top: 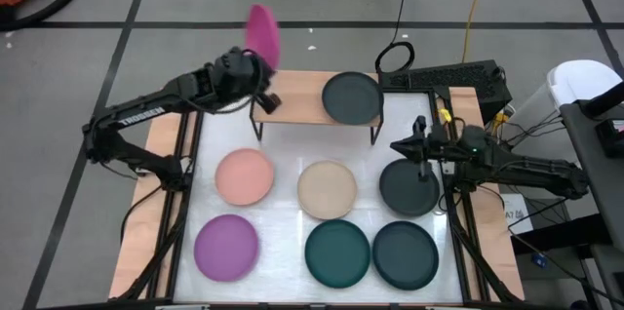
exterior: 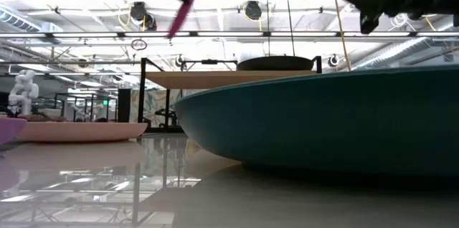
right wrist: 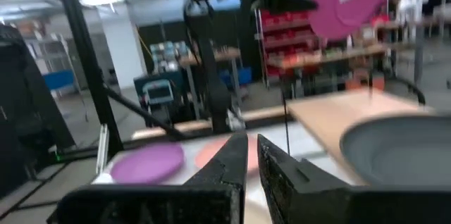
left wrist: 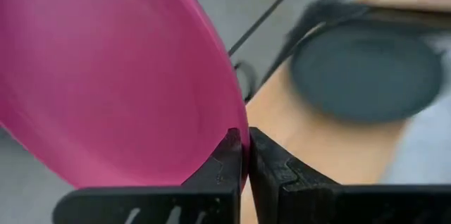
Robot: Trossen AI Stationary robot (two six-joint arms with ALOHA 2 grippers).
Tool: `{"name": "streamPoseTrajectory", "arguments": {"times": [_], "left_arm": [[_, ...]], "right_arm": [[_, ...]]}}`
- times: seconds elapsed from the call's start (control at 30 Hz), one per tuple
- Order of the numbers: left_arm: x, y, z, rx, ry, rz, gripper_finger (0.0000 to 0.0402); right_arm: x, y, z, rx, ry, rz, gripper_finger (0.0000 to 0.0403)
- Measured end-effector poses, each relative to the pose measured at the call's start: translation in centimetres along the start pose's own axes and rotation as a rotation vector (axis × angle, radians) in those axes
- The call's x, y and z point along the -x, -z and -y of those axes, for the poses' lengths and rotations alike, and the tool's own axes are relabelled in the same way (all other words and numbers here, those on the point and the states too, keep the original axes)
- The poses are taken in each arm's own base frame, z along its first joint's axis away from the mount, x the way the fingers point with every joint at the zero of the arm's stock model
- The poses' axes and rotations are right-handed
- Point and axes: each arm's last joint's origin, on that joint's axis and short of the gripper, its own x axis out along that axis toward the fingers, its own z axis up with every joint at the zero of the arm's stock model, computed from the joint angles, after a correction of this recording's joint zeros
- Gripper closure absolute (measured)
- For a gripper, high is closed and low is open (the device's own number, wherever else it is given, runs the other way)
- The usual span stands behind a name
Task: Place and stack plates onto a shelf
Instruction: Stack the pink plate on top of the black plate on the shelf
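Observation:
My left gripper [top: 259, 60] is shut on a magenta plate [top: 263, 32] and holds it high over the left end of the shelf [top: 297, 105], a light wooden board on thin black legs. A charcoal plate [top: 352, 97] lies flat on the shelf's right half. On the table lie a salmon plate [top: 244, 175], a beige plate [top: 327, 189], a purple plate [top: 226, 247], a teal plate [top: 337, 252] and two charcoal plates [top: 408, 186] [top: 405, 253]. My right gripper [top: 419, 146] hovers shut and empty over the farther charcoal plate on the table's right side. My left gripper pinches the magenta plate's rim [left wrist: 239, 122] between its two fingers [left wrist: 225, 160], with one finger on each face. The plate is lifted clear of everything. It is tilted steeply, nearly on edge, and rises above the fingers [exterior: 183, 6].
The shelf's left half [top: 288, 105] is bare wood. Black rails run along both table sides [top: 185, 183] [top: 453, 222]. Cables and a black box [top: 448, 81] sit past the far right corner. In the low view the teal plate [exterior: 323, 120] fills the foreground.

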Motion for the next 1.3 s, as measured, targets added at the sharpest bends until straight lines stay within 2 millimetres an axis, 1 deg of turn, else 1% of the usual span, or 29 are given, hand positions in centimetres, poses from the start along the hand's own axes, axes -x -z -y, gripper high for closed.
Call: {"name": "streamPoseTrajectory", "arguments": {"times": [0.07,0.13,0.3,0.43,0.53,0.63,0.8,0.9,1.07,1.3], "left_arm": [[-0.7,-1.2,1.4,-0.045,0.065,0.06,0.0391],[-1.8,-1.9,3.0,-0.115,0.131,0.07,0.0391],[-5.3,-3.2,6.9,-0.293,0.24,0.067,0.0391],[-8.3,-3.9,9.1,-0.416,0.314,0.076,0.0391],[-10.4,-4.2,10.0,-0.457,0.366,0.08,0.0391],[-11.9,-4.2,10.6,-0.479,0.414,0.053,0.0391],[-13.1,-3.4,11.1,-0.537,0.455,-0.05,0.0391],[-13.4,-2.6,11.2,-0.554,0.473,-0.111,0.0391],[-13.2,-2.0,11.2,-0.556,0.493,-0.181,0.0391],[-13.5,-1.3,10.4,-0.51,0.486,-0.264,0.0391]], "right_arm": [[0.4,-0.3,-0.1,0.02,-0.005,0.03,0.0383],[0.7,-0.5,-0.2,0.03,-0.009,0.049,0.0383],[1.3,-0.9,-0.4,0.038,-0.016,0.093,0.0383],[1.6,-1.0,-0.5,0.039,-0.018,0.1,0.0383],[1.6,-0.9,-0.4,0.037,-0.016,0.09,0.0383],[1.6,-0.8,-0.4,0.034,-0.015,0.083,0.0383],[1.6,-0.7,-0.4,0.031,-0.013,0.07,0.0383],[1.6,-0.6,-0.4,0.033,-0.012,0.066,0.0383],[1.6,-0.6,-0.4,0.045,-0.011,0.063,0.0383],[1.6,-0.6,-0.4,0.038,-0.011,0.059,0.0383]]}}
